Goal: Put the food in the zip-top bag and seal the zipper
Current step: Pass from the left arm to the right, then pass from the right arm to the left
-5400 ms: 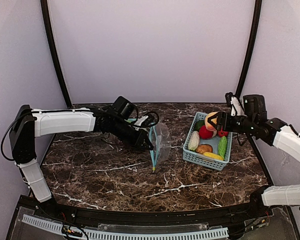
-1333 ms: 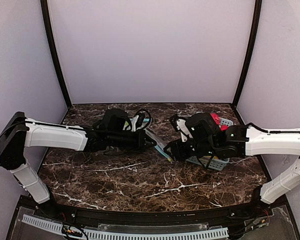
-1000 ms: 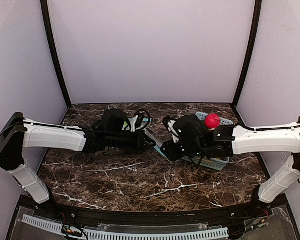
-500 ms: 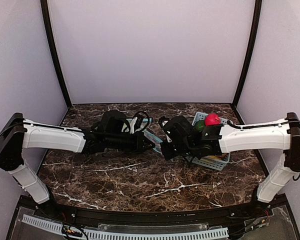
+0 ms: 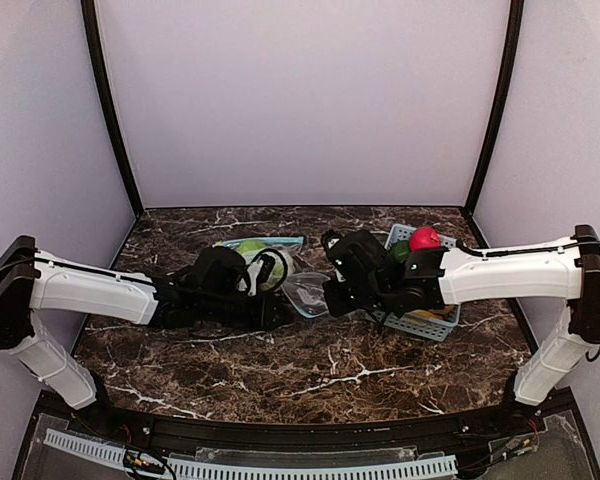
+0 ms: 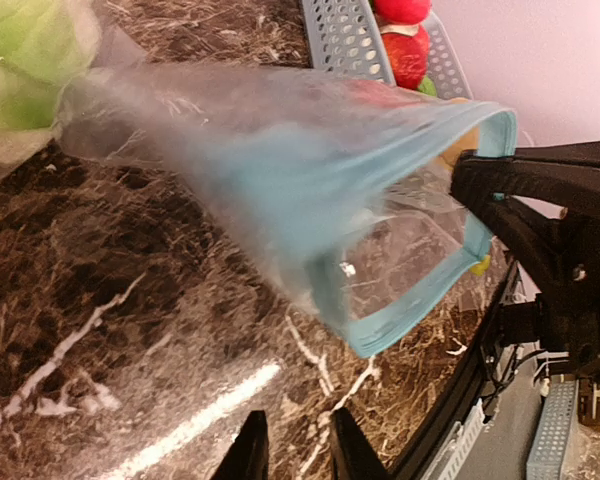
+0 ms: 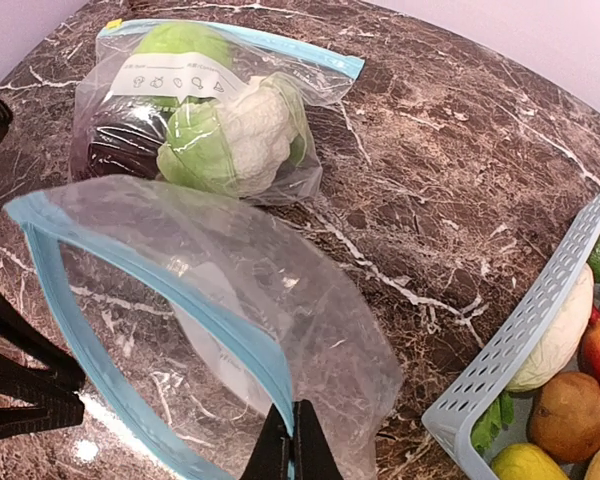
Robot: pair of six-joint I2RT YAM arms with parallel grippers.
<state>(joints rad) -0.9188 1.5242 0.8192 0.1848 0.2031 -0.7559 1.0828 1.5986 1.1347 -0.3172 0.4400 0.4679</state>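
Left gripper (image 6: 298, 452): fingers slightly parted, only tabletop (image 5: 310, 385) seen between them, nothing gripped. It is held low, just beside the open zip-top bag (image 7: 280, 280).

Right gripper (image 7: 291, 440): fingers pressed together, pinched on the blue zipper rim (image 6: 415, 305) of the open zip-top bag. The bag is held between the two grippers at mid-tabletop with its mouth spread wide. It is blurred in the left wrist view; whether its bottom rests on the tabletop cannot be told.

Food is found in two places. To the right of the right gripper, the light-blue basket (image 7: 520, 350) is loaded with a red apple (image 5: 423, 239), a white piece (image 7: 562, 335), a brown piece (image 7: 570, 415) and a yellow piece (image 7: 525, 463). Further back, to the left, a second bag (image 7: 315, 90) is laid flat on the tabletop, with a cauliflower (image 7: 252, 125) and a green piece (image 7: 180, 42) seen inside. It lies just behind the open bag.
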